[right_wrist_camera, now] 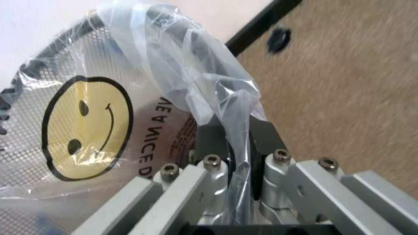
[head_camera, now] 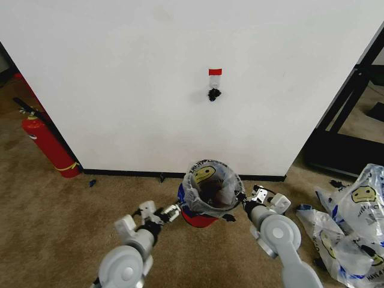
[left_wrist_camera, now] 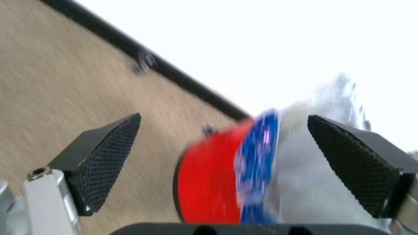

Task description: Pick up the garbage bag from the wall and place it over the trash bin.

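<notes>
Clear garbage bag (head_camera: 211, 183) drapes my trash bin (head_camera: 201, 215) | right gripper (right_wrist_camera: 236, 147) clenches its 3 o'clock rim | left gripper (left_wrist_camera: 228, 161) released at 9 o'clock.

Trash bin (head_camera: 204, 210) on the floor before the wall (head_camera: 180, 78), garbage bag (head_camera: 210, 180) seemingly draped in and over it, left gripper (head_camera: 175, 210) and right gripper (head_camera: 239, 206) flanking it, heap of bags (head_camera: 354, 222) far right.
</notes>
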Motion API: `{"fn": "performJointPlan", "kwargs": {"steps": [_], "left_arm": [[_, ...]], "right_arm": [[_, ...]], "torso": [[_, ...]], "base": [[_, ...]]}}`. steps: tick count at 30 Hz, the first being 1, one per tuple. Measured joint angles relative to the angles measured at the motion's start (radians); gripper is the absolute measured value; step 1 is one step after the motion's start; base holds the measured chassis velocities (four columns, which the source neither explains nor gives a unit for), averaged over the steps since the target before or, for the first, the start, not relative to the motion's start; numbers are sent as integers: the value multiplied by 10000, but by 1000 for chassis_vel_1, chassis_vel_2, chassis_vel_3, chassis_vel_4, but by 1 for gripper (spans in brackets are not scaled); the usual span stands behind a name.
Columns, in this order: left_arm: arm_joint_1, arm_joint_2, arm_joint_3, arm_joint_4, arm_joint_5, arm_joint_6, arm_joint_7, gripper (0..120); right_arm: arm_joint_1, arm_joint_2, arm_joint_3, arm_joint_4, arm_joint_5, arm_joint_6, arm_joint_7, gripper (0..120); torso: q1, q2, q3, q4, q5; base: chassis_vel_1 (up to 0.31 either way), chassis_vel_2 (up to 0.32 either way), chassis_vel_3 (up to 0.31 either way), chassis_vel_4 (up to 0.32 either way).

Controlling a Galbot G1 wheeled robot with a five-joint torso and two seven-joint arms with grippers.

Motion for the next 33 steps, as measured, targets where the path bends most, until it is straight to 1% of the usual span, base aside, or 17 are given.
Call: {"fn": "performJointPlan", "kwargs": {"steps": [2, 4, 7, 9, 12, 14, 20, 23, 24, 25, 26, 27, 31, 32, 33], "left_arm": [[156, 71, -503, -106, 70, -239, 5, 100], [259, 105, -590, -210, 218, -317, 39, 100], [347, 130, -594, -389, 686, -436, 128, 100], [297, 119, -563, -449, 765, -441, 129, 100], [239, 121, -552, -494, 792, -441, 129, 100], [162, 141, -544, -575, 861, -440, 125, 100], [122, 184, -567, -755, 862, -400, 80, 100], [120, 185, -566, -796, 862, -385, 48, 100], [116, 186, -560, -808, 862, -376, 38, 100], [107, 185, -551, -814, 862, -370, 35, 100], [107, 185, -551, -814, 862, -370, 35, 100], [97, 182, -535, -816, 867, -366, 34, 100], [7, 98, -375, -772, 986, -354, 25, 100], [-5, 81, -360, -771, 996, -351, 22, 100], [-14, 58, -349, -771, 1019, -348, 18, 100]], "right_arm": [[103, 290, -258, -301, -231, 15, -52, 0], [166, 438, -420, -537, -429, 22, -160, 0], [359, 653, -699, -1228, -888, 70, -402, 0], [504, 755, -867, -1737, -1257, 140, -598, 0], [591, 822, -966, -2048, -1556, 202, -771, 0], [748, 976, -1038, -2397, -1905, 289, -973, 0], [759, 1016, -1161, -2483, -2099, 237, -1316, 1], [612, 899, -1197, -2320, -2071, 137, -1346, 10], [532, 819, -1208, -2165, -2043, 95, -1344, 16], [504, 775, -1192, -2048, -2028, 85, -1339, 19], [504, 775, -1192, -2048, -2028, 85, -1339, 19], [466, 735, -1171, -1942, -2007, 61, -1333, 22], [383, 619, -1042, -1497, -1933, -32, -1274, 41], [371, 596, -1032, -1423, -1911, -42, -1260, 43], [343, 558, -1023, -1308, -1879, -54, -1247, 48]], "torso": [[0, 0, 0, 2, 1], [0, 0, 0, 2, 0], [0, 0, 0, 1, 0], [0, 0, 0, 1, -1], [0, 0, 0, 0, 0], [-1, 1, -2, -5, -6], [-1, 2, -2, -1, 0], [0, 1, 1, 1, 8], [1, 0, 3, 2, 15], [0, 1, 2, 3, 7], [0, 1, 2, 3, 7], [0, 0, 1, 3, 2], [1, 0, 1, 2, 3], [1, 0, 2, 2, 4], [1, 0, 1, 2, 4]], "base": [[0, 0, 0, 0], [0, 0, 0, 0], [0, 0, 0, 0], [0, 0, 0, 0], [0, 0, 0, 0], [0, 0, 0, 0], [0, 0, 0, 0], [0, 0, 0, 0], [0, 0, 0, 0], [0, 0, 0, 0], [0, 0, 0, 0], [0, 0, 0, 0], [0, 0, 0, 0], [0, 0, 0, 0], [0, 0, 0, 0]]}}
